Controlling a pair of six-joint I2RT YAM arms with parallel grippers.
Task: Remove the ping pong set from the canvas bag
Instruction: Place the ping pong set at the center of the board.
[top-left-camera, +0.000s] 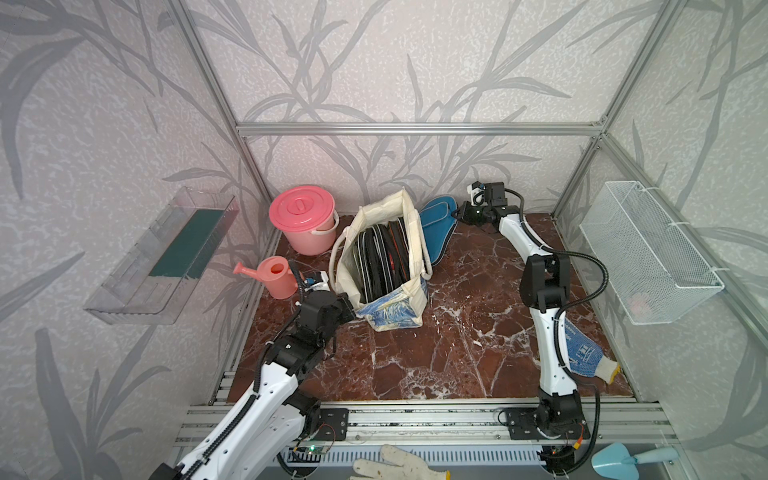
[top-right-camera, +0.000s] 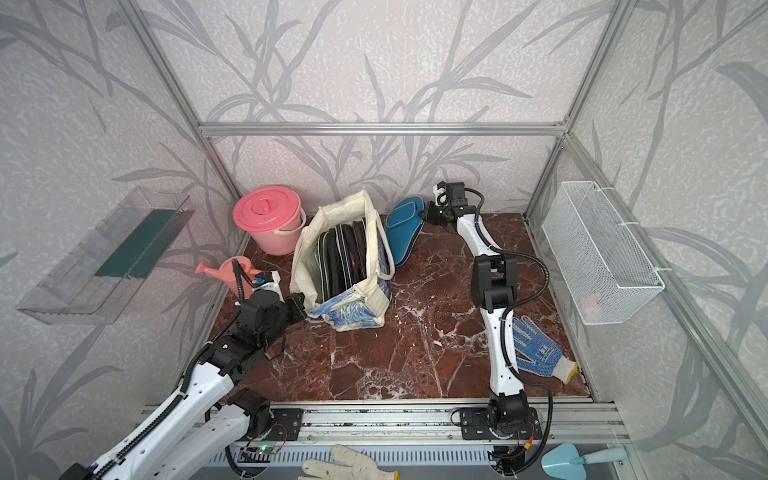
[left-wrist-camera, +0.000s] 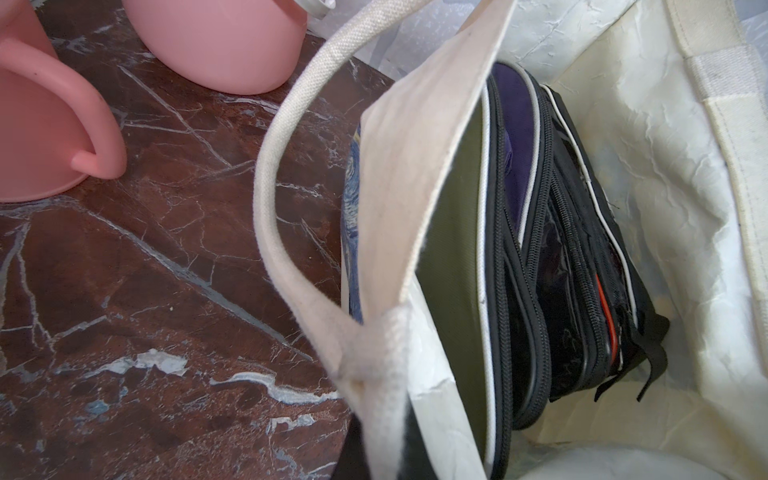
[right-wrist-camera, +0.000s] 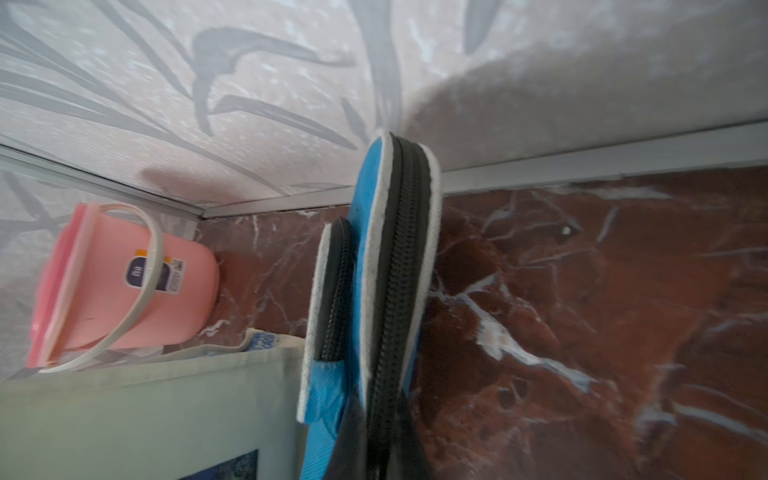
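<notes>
The canvas bag (top-left-camera: 390, 316) (top-right-camera: 353, 311) stands open at the middle of the marble floor. Several flat cases of the ping pong set (top-left-camera: 382, 257) (top-right-camera: 340, 257) stand on edge inside it. The left wrist view shows an olive case (left-wrist-camera: 453, 249), a purple one (left-wrist-camera: 515, 137) and a black one with a red stripe (left-wrist-camera: 602, 316). My left gripper (top-left-camera: 350, 308) (top-right-camera: 301, 305) (left-wrist-camera: 382, 457) is shut on the bag's near-left corner by the strap. My right gripper (top-left-camera: 459, 216) (top-right-camera: 424, 214) (right-wrist-camera: 378, 457) is shut on a teal case (top-left-camera: 436, 232) (right-wrist-camera: 395, 257), held outside the bag at its back right.
A pink lidded bucket (top-left-camera: 301, 220) and a pink watering can (top-left-camera: 276, 276) stand left of the bag. A blue dotted glove (top-left-camera: 582, 353) lies by the right arm. A wire basket (top-left-camera: 648, 257) hangs on the right wall, a clear shelf (top-left-camera: 162, 257) on the left.
</notes>
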